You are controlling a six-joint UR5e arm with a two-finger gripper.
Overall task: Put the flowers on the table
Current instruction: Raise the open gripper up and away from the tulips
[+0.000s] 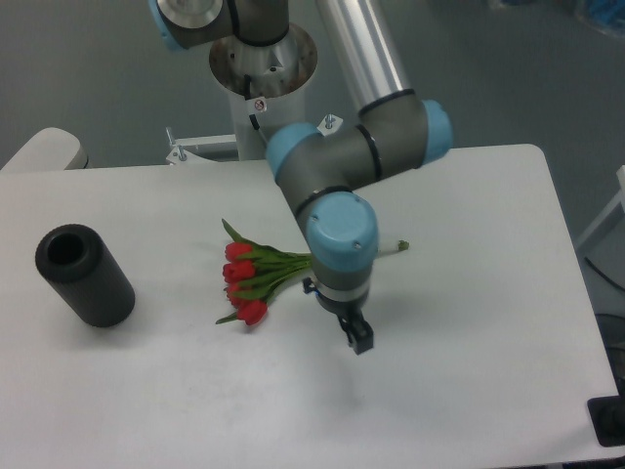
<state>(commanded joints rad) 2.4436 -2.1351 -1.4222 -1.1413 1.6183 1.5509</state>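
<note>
Over on the left a dark grey hollow cylinder of matte material stands upright on the large white flat tabletop with rounded corners, its open mouth turned up. It sits well apart from everything else, and I'd guess it served as a vase, which would explain why it stands out of the way, empty as far as I can see into it

Near the middle lies the small bunch of red tulip-like blooms with green leaves and long green stems. It rests flat on the tabletop, blooms pointing left, the stems running right and passing behind the arm, with a pale stem end showing on the far side of it. Lying full length like that, nothing seems to be carrying it

Just right of the blooms hangs the robot's black two-finger gripper, below the blue-capped wrist, pointing down at the table. It holds nothing; the flowers sit beside it and apart from its tips. The fingers look close together from where I stand, but they are spread open. To my eye the placing looks done
</note>
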